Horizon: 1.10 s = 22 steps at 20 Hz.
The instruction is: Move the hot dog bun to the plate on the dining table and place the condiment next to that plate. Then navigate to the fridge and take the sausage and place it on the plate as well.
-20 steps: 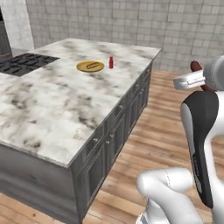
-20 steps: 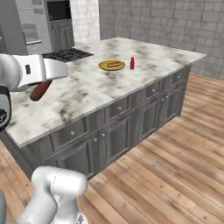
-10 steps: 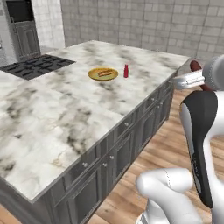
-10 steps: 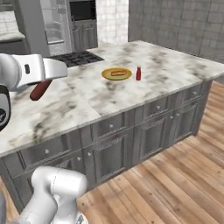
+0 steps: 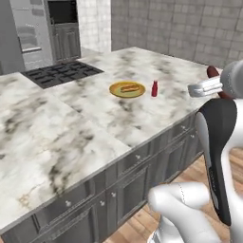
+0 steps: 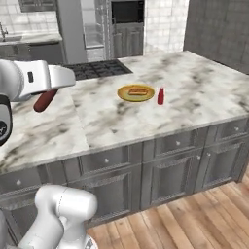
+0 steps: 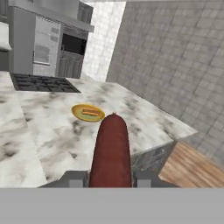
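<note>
My gripper (image 7: pixel 109 179) is shut on the reddish-brown sausage (image 7: pixel 110 148), which sticks out forward between the fingers. In the right base view the sausage (image 6: pixel 45 100) hangs under the hand at the left, above the near part of the dining table (image 6: pixel 194 82). Its tip (image 5: pixel 212 71) peeks out behind the hand in the left base view. The yellow plate (image 5: pixel 127 89) lies mid-table with the hot dog bun (image 5: pixel 128 87) on it. The red condiment bottle (image 5: pixel 154 88) stands upright just right of the plate. The plate (image 7: pixel 88 113) is well ahead of the gripper.
The black cooktop (image 5: pixel 61 73) is inset in the table left of the plate. Behind the island stand the pale grey fridge (image 6: pixel 73 29) and the dark wall oven (image 6: pixel 127 24). Dark drawer fronts (image 6: pixel 170 165) face me, with wooden floor (image 6: pixel 194 223) below.
The whole picture has shifted: the base has moved and turned, so the island's long side with its drawers now faces me and the plate looks nearer. The sausage stays in the gripper.
</note>
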### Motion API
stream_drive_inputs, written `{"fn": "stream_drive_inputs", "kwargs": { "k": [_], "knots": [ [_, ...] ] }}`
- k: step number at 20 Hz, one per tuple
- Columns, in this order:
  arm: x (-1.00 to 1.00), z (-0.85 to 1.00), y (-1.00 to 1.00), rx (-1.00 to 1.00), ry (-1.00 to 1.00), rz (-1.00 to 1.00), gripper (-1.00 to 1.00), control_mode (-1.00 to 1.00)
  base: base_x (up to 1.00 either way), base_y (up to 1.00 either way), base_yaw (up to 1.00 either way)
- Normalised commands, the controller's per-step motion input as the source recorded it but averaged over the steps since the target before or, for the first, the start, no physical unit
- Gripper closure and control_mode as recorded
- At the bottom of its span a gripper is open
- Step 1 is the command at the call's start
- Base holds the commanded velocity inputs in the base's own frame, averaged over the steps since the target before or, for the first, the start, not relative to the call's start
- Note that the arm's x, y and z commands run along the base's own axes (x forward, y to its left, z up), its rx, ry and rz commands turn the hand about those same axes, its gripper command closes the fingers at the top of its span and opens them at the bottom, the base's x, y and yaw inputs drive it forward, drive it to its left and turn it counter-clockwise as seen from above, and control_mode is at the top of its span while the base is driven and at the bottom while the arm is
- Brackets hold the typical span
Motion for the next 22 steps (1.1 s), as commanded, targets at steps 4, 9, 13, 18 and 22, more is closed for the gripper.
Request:
{"fn": "stream_drive_inputs", "kwargs": {
  "k": [4, 9, 13, 18, 22],
  "knots": [
    [0.00, 0.00, 0.00, 0.00, 0.00, 0.00, 1.00, 1.00, 0.87, -0.50, 0.45],
    [0.00, 0.00, 0.00, 0.00, 0.00, 0.00, 1.00, 1.00, 0.79, -0.57, 0.43],
    [0.00, 0.00, 0.00, 0.00, 0.00, 0.00, 1.00, 1.00, 0.60, -0.69, 0.39],
    [0.00, 0.00, 0.00, 0.00, 0.00, 0.00, 1.00, 1.00, 0.71, -0.61, 0.36],
    [0.00, 0.00, 0.00, 0.00, 0.00, 0.00, 1.00, 1.00, 0.68, -0.63, 0.30]
  ]
}}
